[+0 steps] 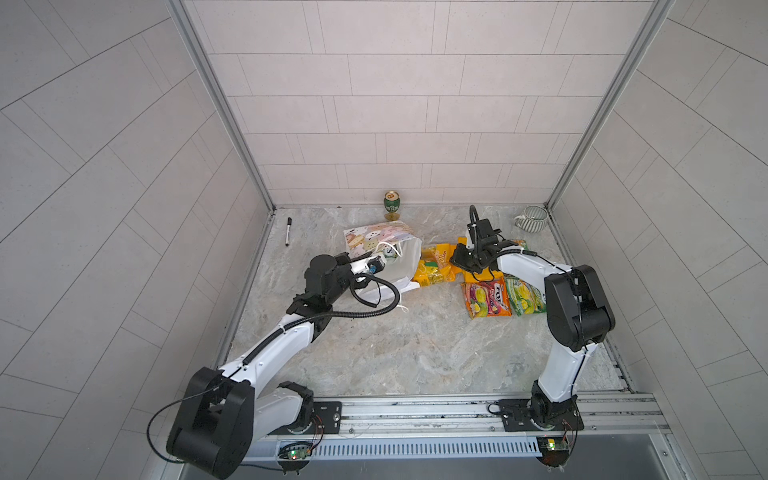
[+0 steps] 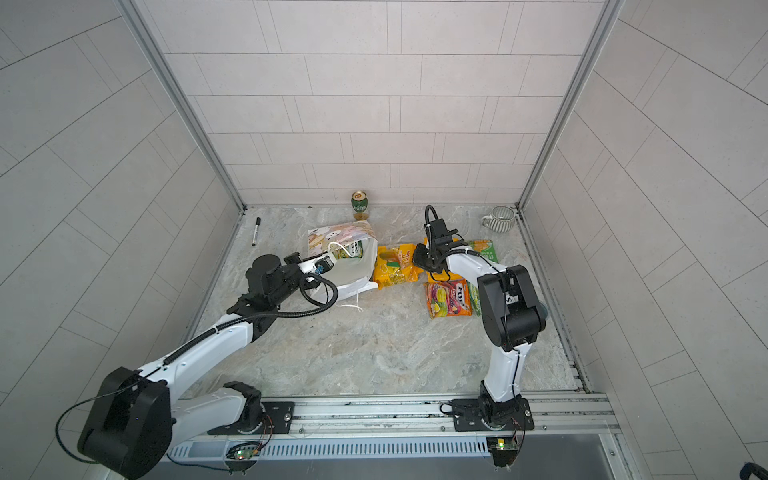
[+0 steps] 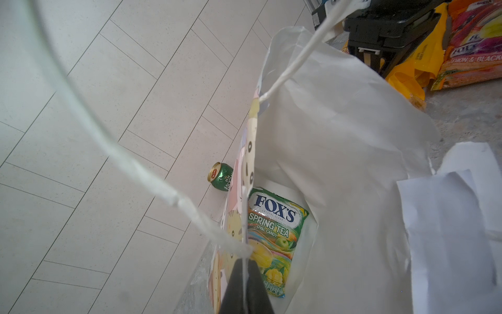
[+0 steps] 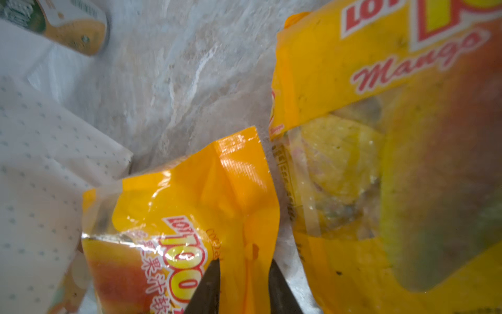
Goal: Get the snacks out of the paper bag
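The paper bag (image 1: 374, 237) sits left of centre on the tabletop (image 1: 415, 353), its mouth gaping open. The left gripper (image 3: 245, 288) is at the bag's patterned rim, and its jaws are closed tight on the paper edge, right beside the knot of a white cord handle (image 3: 152, 179). One green packet (image 3: 274, 233) lettered FOX'S lies inside, flat against the bag's bottom. Just right of the bag, a yellow mango packet (image 1: 434, 266) lies on the tabletop. The right gripper (image 4: 244, 291) hangs low over that packet's right end with its jaws a little apart, not pinching it. A second yellow packet (image 4: 380, 136) lies just beside the first, partly under that gripper in both top views. Nearer, a red-pink packet (image 1: 486, 299) and the other green packet (image 1: 524, 301) lie side by side, touching. A green-and-gold can (image 1: 391, 203) stands by the far wall behind the bag. A striped mug (image 1: 534, 218) sits in the far right corner and a pen (image 1: 288, 230) lies far left.
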